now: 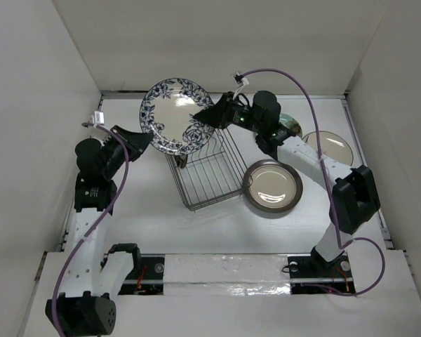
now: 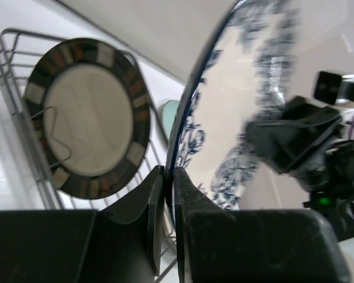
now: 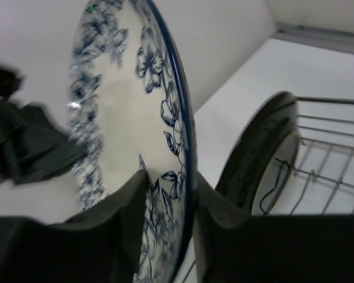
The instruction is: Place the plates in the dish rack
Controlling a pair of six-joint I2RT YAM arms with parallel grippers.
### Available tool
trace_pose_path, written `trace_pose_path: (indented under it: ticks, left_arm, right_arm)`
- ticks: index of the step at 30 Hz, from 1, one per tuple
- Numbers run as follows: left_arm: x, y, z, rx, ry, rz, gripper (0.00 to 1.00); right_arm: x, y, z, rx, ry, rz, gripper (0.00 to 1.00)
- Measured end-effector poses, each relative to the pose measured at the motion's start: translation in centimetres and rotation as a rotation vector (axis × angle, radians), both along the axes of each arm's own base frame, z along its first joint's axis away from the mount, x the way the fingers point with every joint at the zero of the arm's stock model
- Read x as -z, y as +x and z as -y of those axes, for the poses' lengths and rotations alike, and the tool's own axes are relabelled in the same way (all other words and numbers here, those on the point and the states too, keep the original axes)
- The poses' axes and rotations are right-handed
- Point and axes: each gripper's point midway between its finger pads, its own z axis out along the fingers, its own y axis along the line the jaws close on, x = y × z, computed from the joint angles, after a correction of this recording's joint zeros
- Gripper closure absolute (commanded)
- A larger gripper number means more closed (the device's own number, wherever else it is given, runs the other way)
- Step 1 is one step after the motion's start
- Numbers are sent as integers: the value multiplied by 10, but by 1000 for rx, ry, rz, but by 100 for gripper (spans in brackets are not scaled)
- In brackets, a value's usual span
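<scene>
- Blue-and-white floral plate [image 1: 174, 116] is what both arms are busy with. From above, it hangs tilted over the far end of the dish rack [image 1: 209, 172]. The left gripper [image 1: 143, 137] is on its left edge and the right gripper [image 1: 208, 116] is at the opposite edge.
- To the right of the right gripper, two plates lie on the table [image 1: 147, 207]. The brown-rimmed cream plate [image 1: 272, 187] is just beside the rack, and the cream plate with branch motif [image 1: 328, 146] is further out. The pale teal plate [image 1: 290, 123] peeps out from behind that arm.
- In the left wrist view, the left fingers [image 2: 144, 206] are pressed together on the blue rim of the plate, a firm clamp. Beyond them, a dark plate with a patterned rim [image 2: 85, 118] stands upright inside the rack.
- In the right wrist view, the right fingers [image 3: 115, 224] stand one on each side of the floral rim, very near to it. I cannot tell if they press on it or only straddle it. Just to the right of this hand the dark plate stands between the wires.
- I judge this step to be a handover, or a two-handed lowering, of the second plate into the rack. Three plates wait on the table.
- The next move, I think, calls for a sure grip on the right side. Then the plate must go down on its edge into a free slot beside the dark one, without knocking it.
</scene>
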Motion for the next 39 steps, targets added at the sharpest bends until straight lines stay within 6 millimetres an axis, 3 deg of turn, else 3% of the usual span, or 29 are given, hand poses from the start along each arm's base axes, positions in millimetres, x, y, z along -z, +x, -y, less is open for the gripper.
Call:
trace_pose_path:
  ticks: [2, 4, 5, 11, 14, 18, 22, 29, 32, 35, 39]
  left_arm:
    - [13, 8, -8, -35, -1, -38, 100]
    - [17, 11, -6, -25, -2, -46, 86]
    - [16, 11, -6, -22, 0, -41, 72]
    - [17, 8, 1, 13, 32, -23, 37]
    - [13, 6, -1, -7, 64, 4, 31]
    - [-9, 1, -14, -84, 115, 89, 31]
    - [-19, -2, -22, -141, 156, 139, 33]
    - [-10, 0, -23, -162, 209, 142, 56]
    - [-2, 1, -21, -158, 234, 142, 70]
    - [8, 1, -22, -162, 258, 134, 100]
    - [10, 3, -25, -171, 278, 134, 100]
  right_arm:
    - [-11, -2, 3, -48, 67, -2, 100]
    - [-13, -6, 4, -69, 100, -3, 100]
    - [-10, -6, 5, -72, 112, -11, 100]
    - [10, -8, 11, -61, 127, -73, 100]
    - [17, -9, 23, -32, 124, -107, 100]
    - [20, 2, 51, 68, 125, -138, 100]
    - [3, 12, 79, 193, 142, -118, 100]
    - [-20, 24, 116, 404, 120, -39, 100]
    - [-10, 31, 127, 485, 58, -39, 100]
    - [9, 38, 136, 568, -45, -56, 100]
    - [27, 50, 140, 648, -183, -62, 100]
